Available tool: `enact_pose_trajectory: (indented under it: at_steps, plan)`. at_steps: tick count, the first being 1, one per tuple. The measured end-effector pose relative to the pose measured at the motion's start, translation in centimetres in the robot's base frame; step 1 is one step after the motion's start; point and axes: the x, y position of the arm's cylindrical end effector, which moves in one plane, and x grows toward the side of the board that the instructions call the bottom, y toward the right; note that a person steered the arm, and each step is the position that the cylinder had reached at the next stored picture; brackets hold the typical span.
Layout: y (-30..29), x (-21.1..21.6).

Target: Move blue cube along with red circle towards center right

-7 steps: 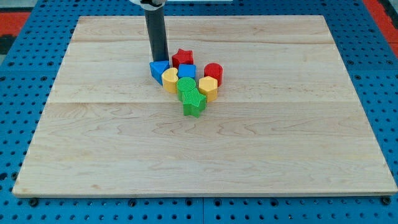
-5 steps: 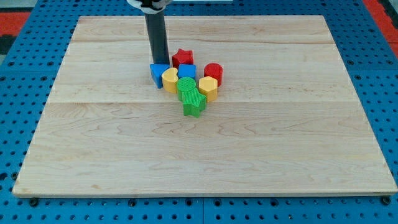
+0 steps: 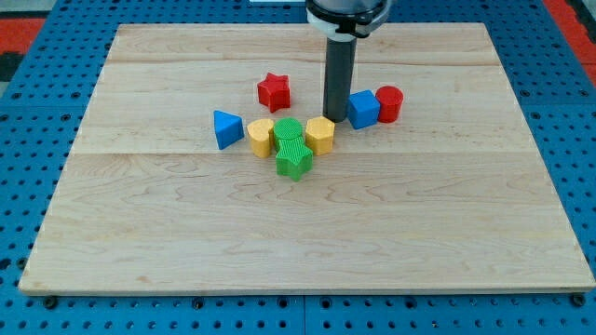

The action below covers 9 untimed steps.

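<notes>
Camera view: my tip (image 3: 336, 118) touches blue cube (image 3: 363, 109), beside red circle (image 3: 389, 102).

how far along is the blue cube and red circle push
Done: the blue cube and red circle sit together, apart from the cluster of yellow and green blocks. In hand: my tip is right at the cube's left side, with the circle on its far side. Left: the pair is just right of the board's middle, so the push toward the right edge remains.
</notes>
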Motion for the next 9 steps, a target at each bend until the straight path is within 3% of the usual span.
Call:
enact_pose_trajectory:
  at_steps: [9]
  plan:
    - [5.3, -2.7]
